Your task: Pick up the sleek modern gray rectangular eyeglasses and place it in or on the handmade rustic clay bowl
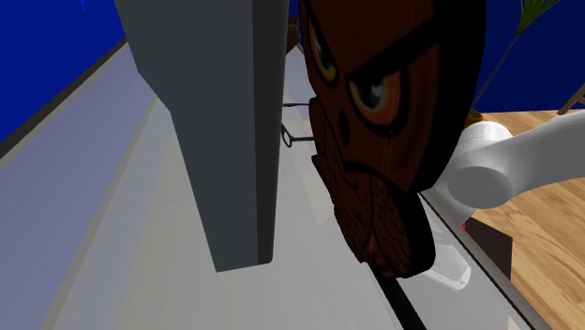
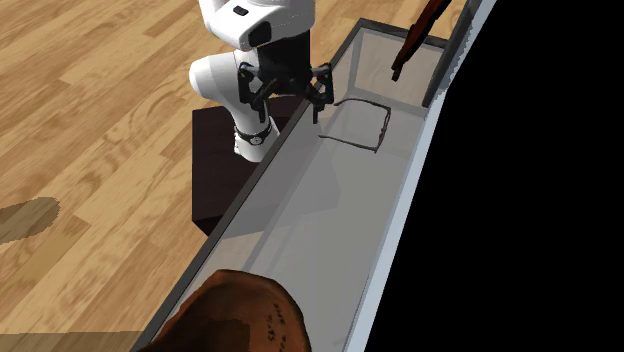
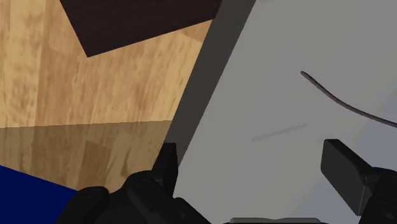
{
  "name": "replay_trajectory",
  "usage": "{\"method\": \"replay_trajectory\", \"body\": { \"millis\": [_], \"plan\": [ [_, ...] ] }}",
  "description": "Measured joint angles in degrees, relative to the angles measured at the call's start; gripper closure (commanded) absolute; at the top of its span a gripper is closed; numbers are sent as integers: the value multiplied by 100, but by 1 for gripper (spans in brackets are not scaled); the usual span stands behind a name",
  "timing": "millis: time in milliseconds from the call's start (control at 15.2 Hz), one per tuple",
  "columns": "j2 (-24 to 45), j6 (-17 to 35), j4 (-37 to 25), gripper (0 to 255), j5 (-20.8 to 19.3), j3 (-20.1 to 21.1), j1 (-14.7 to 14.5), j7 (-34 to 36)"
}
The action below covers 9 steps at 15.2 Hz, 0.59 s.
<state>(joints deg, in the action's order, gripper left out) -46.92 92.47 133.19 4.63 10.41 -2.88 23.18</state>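
Thin dark-grey rectangular wire-frame eyeglasses (image 2: 356, 126): lying flat on pale grey counter (image 2: 300, 230), toward its far end in the second exterior view, frame outline only, lenses not discernible. Rough brown rounded bowl (image 2: 240, 315): at counter's near end, cut off by picture's lower edge, faint dark markings on its side. The two are well apart.

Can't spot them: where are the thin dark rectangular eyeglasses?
The thin dark eyeglasses lie on the grey counter, toward the second exterior view's top, just right of the open black tool.
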Motion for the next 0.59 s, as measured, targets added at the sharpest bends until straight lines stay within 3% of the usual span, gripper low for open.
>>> {"method": "replay_trajectory", "body": {
  "millis": [594],
  "plan": [
    [517,51,-444,0,634,1293,-188,1423]
  ]
}}
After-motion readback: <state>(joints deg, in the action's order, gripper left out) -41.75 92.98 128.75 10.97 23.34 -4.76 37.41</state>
